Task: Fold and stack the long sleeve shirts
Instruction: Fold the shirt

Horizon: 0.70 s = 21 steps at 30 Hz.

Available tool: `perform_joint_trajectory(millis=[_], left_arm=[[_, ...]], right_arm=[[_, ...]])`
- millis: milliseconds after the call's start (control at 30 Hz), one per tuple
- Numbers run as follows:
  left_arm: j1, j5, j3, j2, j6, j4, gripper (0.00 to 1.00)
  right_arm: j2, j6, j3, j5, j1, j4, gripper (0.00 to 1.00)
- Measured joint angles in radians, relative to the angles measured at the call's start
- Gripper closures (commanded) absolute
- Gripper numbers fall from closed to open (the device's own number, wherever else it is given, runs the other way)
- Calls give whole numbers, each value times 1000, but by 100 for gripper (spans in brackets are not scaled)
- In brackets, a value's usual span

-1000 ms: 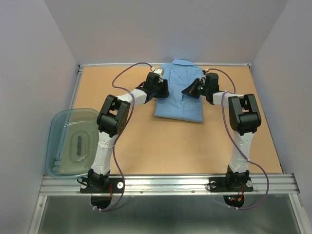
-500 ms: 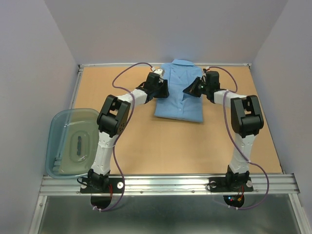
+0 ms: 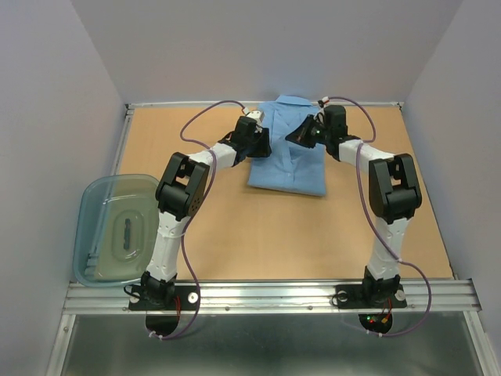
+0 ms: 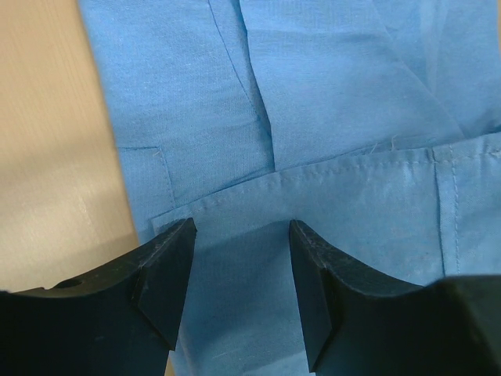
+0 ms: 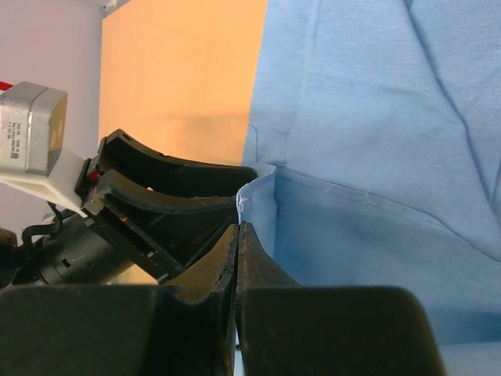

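Fingers (image 4: 166, 276) of the left gripper (image 4: 239, 270) stand apart, released, and grip nothing. They hover over the long sleeve shirt (image 4: 352, 102), straddling a stitched hem edge near the shirt's left side. The right gripper (image 5: 237, 235) is clenched, its two fingers (image 5: 211, 274) pressed flat against each other. Their tips hover in the air above the middle of the shirt, facing the left gripper's dark jaws. Whether any cloth is caught between the right fingers cannot be told.

From above, both grippers meet over the shirt's upper half. The left gripper (image 3: 257, 142) is at the shirt's left edge, and the right gripper (image 3: 301, 133) reaches in from the shirt's right side. Each arm bends at the elbow on its own side of the shirt.

The long sleeve shirt (image 3: 286, 168) is light blue and plain. It lies folded into a neat upright rectangle with its collar on top and its button front facing up. It rests flat on a tan table (image 3: 258, 227), whose far edge runs just behind the shirt's collar. A clear bluish plastic tub (image 3: 92, 205) sits well apart from the shirt, to its near left, overhanging the table's left side.
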Motion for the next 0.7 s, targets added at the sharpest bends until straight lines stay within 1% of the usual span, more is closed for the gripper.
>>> perform_joint_trajectory(millis=[400, 467, 500, 533, 600, 633, 700], left_arm=[[0, -3, 0, 0, 1, 0, 37], [0, -3, 0, 0, 1, 0, 37], [0, -3, 0, 0, 1, -1, 37], [0, -3, 0, 0, 1, 0, 37], [0, -3, 0, 0, 2, -1, 37], [0, -3, 0, 0, 2, 0, 37], [0, -3, 0, 0, 1, -1, 37]], right_arm=[[-90, -12, 0, 61, 9, -31, 99], [-101, -14, 0, 66, 9, -34, 93], [-106, -16, 0, 66, 9, -34, 88], [-107, -16, 0, 67, 9, -34, 79], [-108, -14, 0, 72, 9, -44, 70], [-107, -14, -1, 76, 9, -55, 60], [-108, -15, -2, 84, 9, -76, 50]])
